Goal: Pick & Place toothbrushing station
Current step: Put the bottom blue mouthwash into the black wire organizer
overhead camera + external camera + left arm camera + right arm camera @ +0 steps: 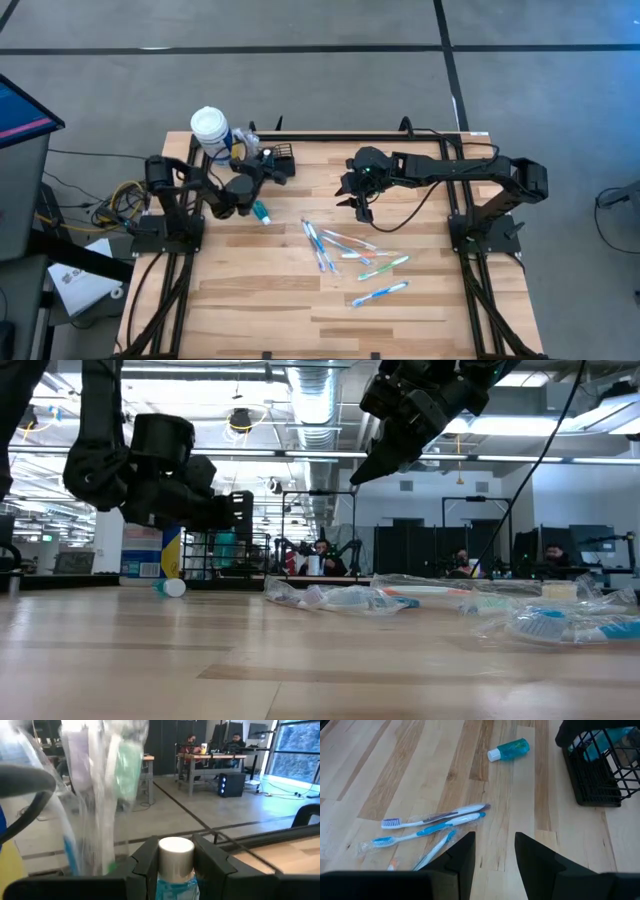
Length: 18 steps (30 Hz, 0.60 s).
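The toothbrushing station, a black wire-mesh caddy point(284, 165) point(595, 780), stands at the table's far edge, left of centre. Wrapped toothbrushes point(100, 795) stand up close in front of my left gripper point(175, 870), which is at the caddy's left side and shut on a small white-capped bottle point(175, 857). My right gripper point(494, 855) hangs open above the table's middle, touching nothing. A teal bottle point(261, 211) point(509, 750) lies on its side on the wood near the caddy. My left gripper pinches the small bottle between its two fingers, on the white cap point(175, 851). The fingers point level toward the caddy. The cap end stands out between the fingertips, and the bottle is clear of the table.
A big blue-labelled bottle with a white cap point(210, 130) stands at the far left corner, next to the caddy. Several wrapped toothbrushes point(345, 250) point(435, 822) lie scattered over the table's middle and right. The nearest strip of the table is bare wood.
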Motion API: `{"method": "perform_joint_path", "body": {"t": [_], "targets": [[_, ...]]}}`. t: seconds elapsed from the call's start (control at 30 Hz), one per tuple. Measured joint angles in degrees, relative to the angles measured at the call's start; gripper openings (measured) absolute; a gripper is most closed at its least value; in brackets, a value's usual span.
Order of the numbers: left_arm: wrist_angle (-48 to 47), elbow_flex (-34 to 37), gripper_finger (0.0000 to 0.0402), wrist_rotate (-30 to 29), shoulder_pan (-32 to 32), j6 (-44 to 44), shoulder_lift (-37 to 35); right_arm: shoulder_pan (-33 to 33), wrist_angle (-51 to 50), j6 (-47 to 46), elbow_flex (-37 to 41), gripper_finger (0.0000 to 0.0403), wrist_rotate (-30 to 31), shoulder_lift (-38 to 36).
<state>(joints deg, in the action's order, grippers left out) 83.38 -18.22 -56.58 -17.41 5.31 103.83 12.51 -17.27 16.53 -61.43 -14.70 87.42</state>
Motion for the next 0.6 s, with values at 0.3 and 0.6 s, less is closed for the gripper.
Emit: {"method": "perform_joint_path", "body": {"t": [0.3, 0.6], "targets": [[1.1, -2.1, 0.0087, 0.0, 0.2, 1.0, 3.0, 0.0, 0.2, 0.5, 0.0, 0.0127, 0.0, 0.0], [0.6, -2.9, 0.0107, 0.2, 0.2, 0.9, 3.4, 0.0, 0.2, 0.5, 0.0, 0.0127, 0.0, 0.0]]}}
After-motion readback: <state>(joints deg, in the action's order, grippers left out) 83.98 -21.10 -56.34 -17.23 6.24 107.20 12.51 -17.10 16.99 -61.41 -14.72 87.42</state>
